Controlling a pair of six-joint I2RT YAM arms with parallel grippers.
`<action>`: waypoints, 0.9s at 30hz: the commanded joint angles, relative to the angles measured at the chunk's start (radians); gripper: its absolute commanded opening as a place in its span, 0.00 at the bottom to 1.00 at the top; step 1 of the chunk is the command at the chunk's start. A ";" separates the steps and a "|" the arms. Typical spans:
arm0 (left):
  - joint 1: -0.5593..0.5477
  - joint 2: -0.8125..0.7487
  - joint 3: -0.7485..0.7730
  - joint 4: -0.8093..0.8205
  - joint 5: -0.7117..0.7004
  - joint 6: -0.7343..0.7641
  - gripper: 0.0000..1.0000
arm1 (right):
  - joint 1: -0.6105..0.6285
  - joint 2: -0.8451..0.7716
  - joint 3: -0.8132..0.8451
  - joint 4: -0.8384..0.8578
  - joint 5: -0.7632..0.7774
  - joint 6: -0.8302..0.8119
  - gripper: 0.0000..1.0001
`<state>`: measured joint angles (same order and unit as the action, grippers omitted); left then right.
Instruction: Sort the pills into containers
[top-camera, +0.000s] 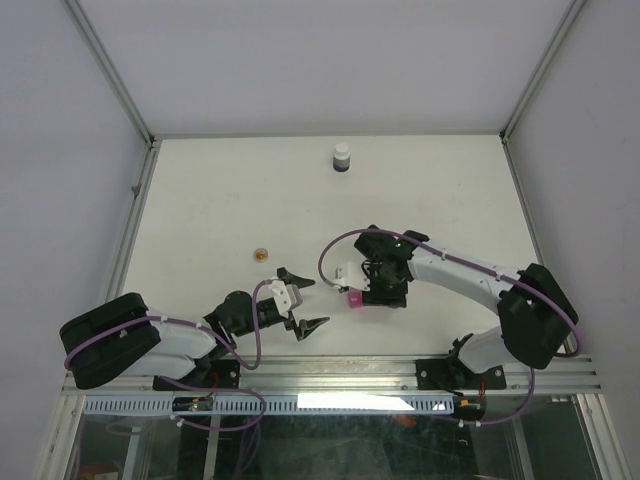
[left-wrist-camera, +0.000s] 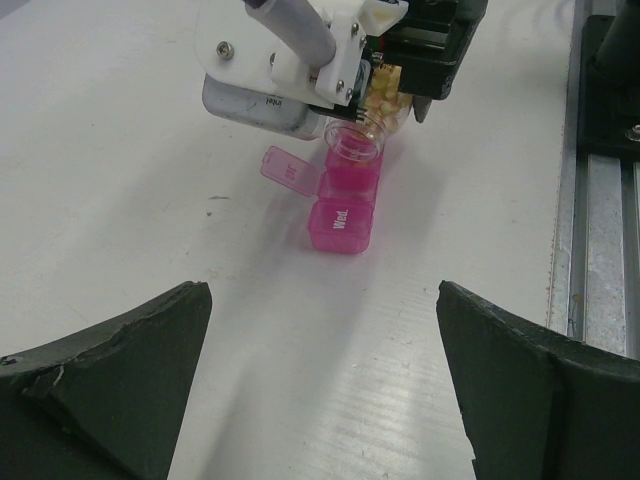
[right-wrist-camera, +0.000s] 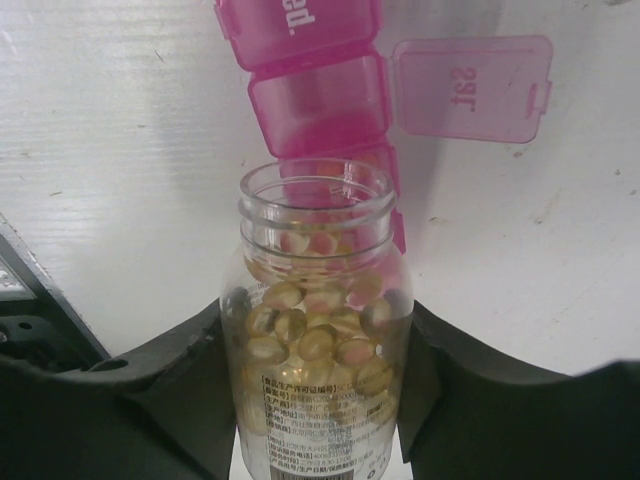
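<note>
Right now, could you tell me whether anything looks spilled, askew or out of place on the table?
Nothing looks spilled. The only stray item is the orange cap, lying alone left of the uncapped bottle in the right tool.

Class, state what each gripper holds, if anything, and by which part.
The right gripper holds the clear pill bottle by the sides of its body, below the open neck. The left gripper is open and holds nothing.

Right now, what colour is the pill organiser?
The pill organiser is translucent pink, clearest in the right wrist view.
</note>
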<state>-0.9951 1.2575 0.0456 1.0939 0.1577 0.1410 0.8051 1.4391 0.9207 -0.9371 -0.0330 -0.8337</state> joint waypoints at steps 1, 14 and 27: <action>-0.007 0.007 -0.017 0.075 0.004 -0.006 0.99 | 0.003 -0.025 -0.005 0.061 0.054 -0.007 0.00; -0.007 0.012 -0.021 0.084 0.006 -0.008 0.99 | 0.012 -0.028 0.013 0.039 0.033 0.015 0.00; -0.007 0.020 -0.022 0.093 0.006 -0.011 0.99 | 0.003 0.010 0.039 -0.028 0.028 0.024 0.00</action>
<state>-0.9951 1.2709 0.0399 1.1084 0.1577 0.1410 0.8204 1.4452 0.9226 -0.9276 -0.0097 -0.8143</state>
